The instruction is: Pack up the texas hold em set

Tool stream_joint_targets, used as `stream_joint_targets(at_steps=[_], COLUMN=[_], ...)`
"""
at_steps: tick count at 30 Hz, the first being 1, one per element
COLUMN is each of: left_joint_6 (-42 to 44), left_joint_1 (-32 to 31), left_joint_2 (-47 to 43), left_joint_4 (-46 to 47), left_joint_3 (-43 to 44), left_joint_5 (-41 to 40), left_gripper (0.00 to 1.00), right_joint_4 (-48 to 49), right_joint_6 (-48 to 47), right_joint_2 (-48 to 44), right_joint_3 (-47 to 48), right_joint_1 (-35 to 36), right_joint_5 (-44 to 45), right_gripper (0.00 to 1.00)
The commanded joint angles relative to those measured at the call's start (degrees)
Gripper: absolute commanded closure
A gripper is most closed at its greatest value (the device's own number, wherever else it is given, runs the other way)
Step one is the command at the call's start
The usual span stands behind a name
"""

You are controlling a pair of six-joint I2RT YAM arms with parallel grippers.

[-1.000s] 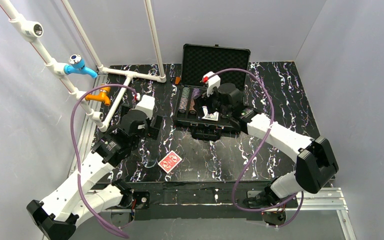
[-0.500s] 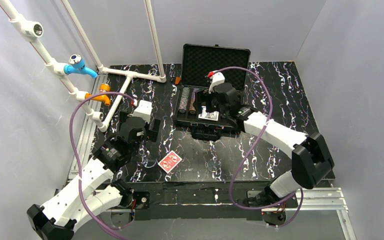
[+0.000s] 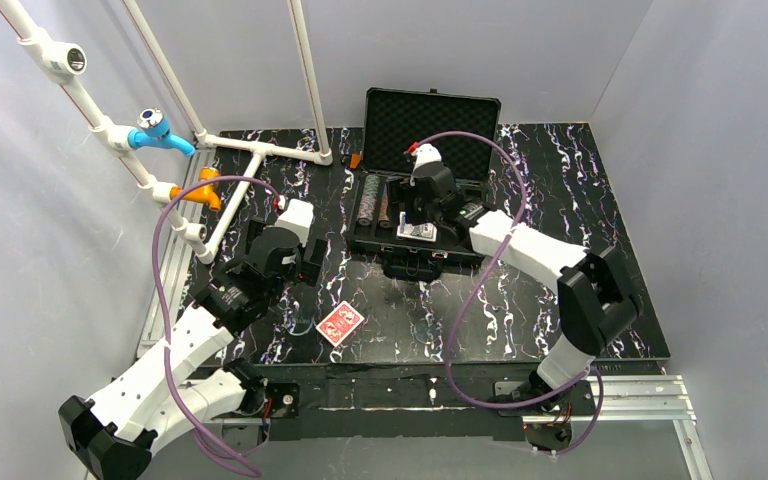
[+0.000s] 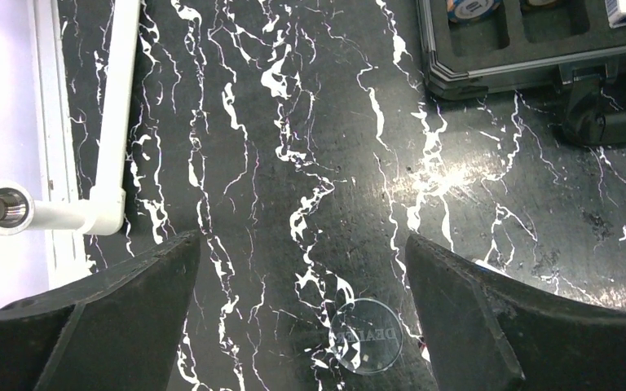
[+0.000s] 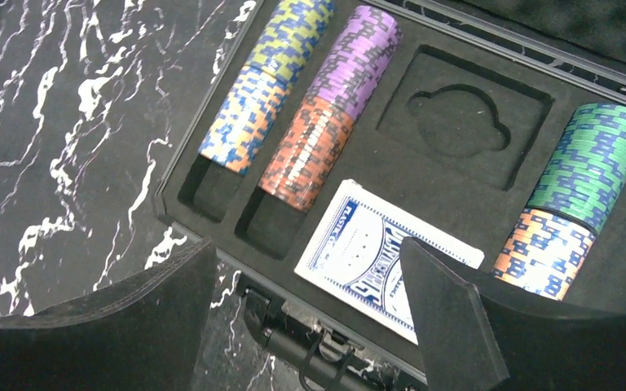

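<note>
Red-backed card deck lies loose on the marbled table, near the front edge and well apart from the case; it is judged to be the next item to be packed. Left gripper is held above bare table just beyond the deck, jaws spread wide with nothing between them; a clear dealer button is seen below it. For a sound pick-up, the jaws should be lowered squarely over two opposite edges of the deck and closed only once both pads flank it, so that the stack is kept from fanning. Farther on, the black briefcase lies open; right gripper hovers over it, jaws spread and empty. In the foam tray, striped poker chips are laid in three rows, two at the left and one at the right; the blue-backed deck rests at the front, though whether it is fully seated cannot be told; one shaped recess is unfilled. Egg-crate lid stands raised at the back.
</note>
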Motion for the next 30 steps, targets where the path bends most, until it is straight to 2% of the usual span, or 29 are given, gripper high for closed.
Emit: stream_joint_targets(at_steps=[1,9,11,23,30], left_joint_6=[-0.1,0.4,0.5,0.7,0.8], left_joint_1=[-0.1,-0.1,-0.1,-0.1,-0.1], left_joint_2=[-0.3,-0.7,-0.6,-0.7,-1.0], left_joint_4=[-1.6,-1.3,-1.3,-1.0,-1.0], left_joint_3=[2.1,1.8,1.8,1.8,1.8], left_joint_5=[1.7,1.7,1.8,2.4,2.5], left_gripper=[0.05,0.06,0.07,0.07,0.07], right_joint_4=[-3.7,-3.7,-3.6,-4.0,-2.0], right_joint_6=[2.2,3.6,3.6,1.1,0.2], right_joint_2=[4.2,8.4,9.3,13.2,13.8], right_joint_3=[5.8,7.8,8.4,9.9,6.9], right_joint_1=[-0.2,-0.2,-0.2,-0.2,-0.1], right_joint_5=[5.4,12.1,12.8,15.8,10.1], right_gripper=[0.13,0.47,0.53,0.54,0.56])
